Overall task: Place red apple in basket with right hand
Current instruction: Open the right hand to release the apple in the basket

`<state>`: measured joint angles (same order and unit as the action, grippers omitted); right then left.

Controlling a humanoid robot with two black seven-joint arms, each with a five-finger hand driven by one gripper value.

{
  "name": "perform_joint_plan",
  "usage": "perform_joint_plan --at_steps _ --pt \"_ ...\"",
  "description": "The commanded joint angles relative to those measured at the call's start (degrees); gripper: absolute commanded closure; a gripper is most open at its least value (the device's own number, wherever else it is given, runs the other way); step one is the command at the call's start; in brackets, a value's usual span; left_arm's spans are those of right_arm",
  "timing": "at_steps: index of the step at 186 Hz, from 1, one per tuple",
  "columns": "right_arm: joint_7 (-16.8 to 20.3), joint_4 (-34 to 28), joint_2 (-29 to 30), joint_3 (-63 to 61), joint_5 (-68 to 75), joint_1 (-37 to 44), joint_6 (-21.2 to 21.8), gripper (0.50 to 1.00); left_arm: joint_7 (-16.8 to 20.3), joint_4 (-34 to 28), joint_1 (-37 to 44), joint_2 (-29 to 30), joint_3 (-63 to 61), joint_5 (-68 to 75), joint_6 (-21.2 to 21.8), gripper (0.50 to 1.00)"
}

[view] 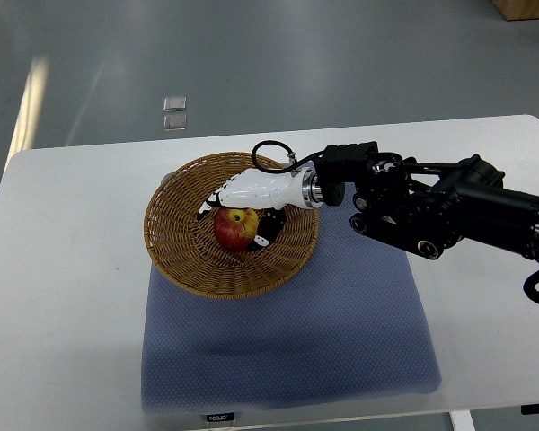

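Red apple (236,228) sits in wicker basket (184,269), right hand's fingers (217,201) curled around it

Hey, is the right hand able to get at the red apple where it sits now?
Likely yes. The right hand is already over the basket, right at the red apple, with nothing between them. Whether its fingers grip the apple is unclear.

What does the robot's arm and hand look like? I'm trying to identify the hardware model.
Only the right arm shows. It is matte black and bulky, built of blocky segments with round joint caps and small screws. A silver metal ring forms the wrist, and a thin black cable loops out above it. The right hand has a glossy white shell with darker fingers underneath.
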<state>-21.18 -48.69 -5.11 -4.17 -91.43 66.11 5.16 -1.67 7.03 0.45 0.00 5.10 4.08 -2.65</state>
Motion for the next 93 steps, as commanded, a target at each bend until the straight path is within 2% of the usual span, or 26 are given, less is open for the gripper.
perform_joint_plan --at_steps 1,30,93 --pt "0.0 0.0 -0.4 -0.4 0.2 0.6 0.0 0.609 0.0 0.0 0.0 0.0 0.0 0.0 0.0 0.5" --pt "-0.3 -0.1 -1.6 -0.6 0.3 1.1 0.1 0.599 0.0 0.0 0.0 0.0 0.0 0.0 0.0 0.5" --pt "-0.8 -0.2 -8.5 -0.7 4.9 2.3 -0.1 0.587 0.0 0.0 0.0 0.0 0.0 0.0 0.0 0.5"
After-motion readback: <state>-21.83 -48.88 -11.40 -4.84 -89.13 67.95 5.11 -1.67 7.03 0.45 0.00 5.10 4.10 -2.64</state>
